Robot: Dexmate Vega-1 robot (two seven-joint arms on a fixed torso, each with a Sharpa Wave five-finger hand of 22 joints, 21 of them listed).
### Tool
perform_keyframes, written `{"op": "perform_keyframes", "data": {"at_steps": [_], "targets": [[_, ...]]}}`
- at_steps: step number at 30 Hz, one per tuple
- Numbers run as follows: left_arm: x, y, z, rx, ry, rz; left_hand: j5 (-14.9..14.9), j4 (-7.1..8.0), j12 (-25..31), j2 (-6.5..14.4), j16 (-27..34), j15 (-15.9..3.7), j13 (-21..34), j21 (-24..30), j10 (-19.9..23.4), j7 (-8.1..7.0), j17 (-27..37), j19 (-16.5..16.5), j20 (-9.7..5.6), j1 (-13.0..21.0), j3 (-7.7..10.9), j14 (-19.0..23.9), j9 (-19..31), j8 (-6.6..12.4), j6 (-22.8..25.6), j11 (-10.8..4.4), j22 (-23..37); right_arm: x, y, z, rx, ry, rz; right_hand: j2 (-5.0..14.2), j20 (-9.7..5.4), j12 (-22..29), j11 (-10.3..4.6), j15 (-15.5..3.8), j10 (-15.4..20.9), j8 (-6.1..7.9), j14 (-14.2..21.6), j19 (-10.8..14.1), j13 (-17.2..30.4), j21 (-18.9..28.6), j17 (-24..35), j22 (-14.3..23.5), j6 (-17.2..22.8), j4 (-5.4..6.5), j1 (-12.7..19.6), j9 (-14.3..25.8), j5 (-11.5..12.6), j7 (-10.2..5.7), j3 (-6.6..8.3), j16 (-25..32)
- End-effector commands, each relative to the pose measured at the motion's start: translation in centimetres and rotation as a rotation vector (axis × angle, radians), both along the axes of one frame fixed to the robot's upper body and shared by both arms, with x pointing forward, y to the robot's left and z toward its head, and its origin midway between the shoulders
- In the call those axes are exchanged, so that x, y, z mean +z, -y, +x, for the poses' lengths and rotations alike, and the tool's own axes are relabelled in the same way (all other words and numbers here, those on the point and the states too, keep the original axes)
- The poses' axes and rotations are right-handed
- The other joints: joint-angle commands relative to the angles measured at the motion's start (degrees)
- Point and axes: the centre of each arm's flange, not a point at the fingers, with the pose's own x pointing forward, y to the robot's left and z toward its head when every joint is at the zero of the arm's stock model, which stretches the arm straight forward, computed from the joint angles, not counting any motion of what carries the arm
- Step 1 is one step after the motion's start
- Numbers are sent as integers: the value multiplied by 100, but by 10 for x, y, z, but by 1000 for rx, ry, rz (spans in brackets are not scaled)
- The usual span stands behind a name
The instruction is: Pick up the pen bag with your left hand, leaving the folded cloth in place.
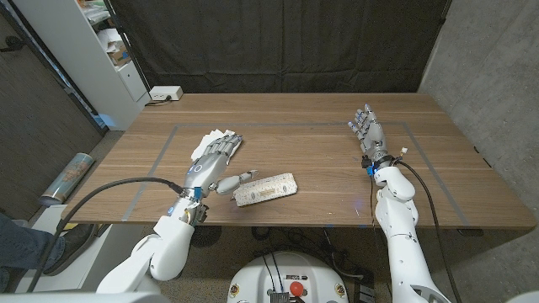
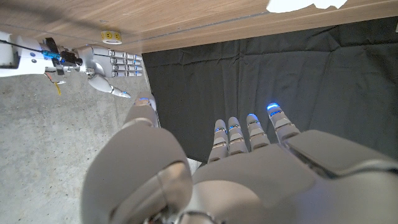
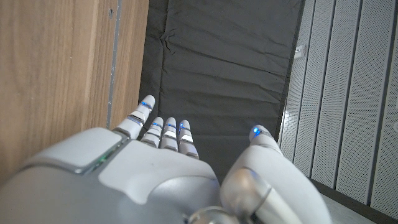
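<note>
Toward the tabletop's [image 1: 303,118] left front, the left hand [image 1: 210,162] hovers empty with fingers spread over the folded cloth [image 1: 221,137]. The pen bag [image 1: 265,189] lies just beside it near the front edge. Toward the right edge, the right hand [image 1: 369,132] holds nothing, fingers extended.

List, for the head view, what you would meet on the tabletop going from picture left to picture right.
Left robot hand with the folded cloth showing past its fingers → pen bag → right robot hand.
</note>
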Motion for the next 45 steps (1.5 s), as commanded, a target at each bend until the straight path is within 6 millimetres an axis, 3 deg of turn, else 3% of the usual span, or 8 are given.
{"op": "perform_keyframes", "data": {"at_steps": [1, 18, 45], "targets": [[-2, 18, 17, -46, -83, 81, 21, 5, 0, -71, -3, 19, 26, -13, -20, 16, 22, 40, 14, 14, -32, 10, 13, -19, -22, 68, 13, 1, 0, 3, 3, 0, 3, 48, 1, -29, -8, 21, 32, -15, 37, 39, 21, -33, 4, 22, 25, -6, 21, 30, 38, 22, -39, 35], [-10, 37, 28, -55, -139, 146, 22, 33, -14, -109, -16, 38, 35, -37, -48, -1, 29, 58, 18, -35, -91, 16, 15, -34, -11, 65, 17, 1, 1, 4, 3, -2, 4, 52, 0, -32, -3, 13, 42, -12, 43, 48, 21, -66, 2, 23, 31, -10, 23, 30, 45, 20, -50, 34], [-19, 44, 36, -51, -182, 173, 34, 66, -18, -145, -34, 45, 51, -83, -43, -2, 36, 76, 20, -85, -176, 33, 18, -46, 35, 76, 23, 3, 0, 5, 4, -2, 2, 63, 10, -42, -14, 16, 40, -14, 66, 68, 23, -121, 1, 24, 29, -15, 23, 30, 55, 13, -68, 38]]}}
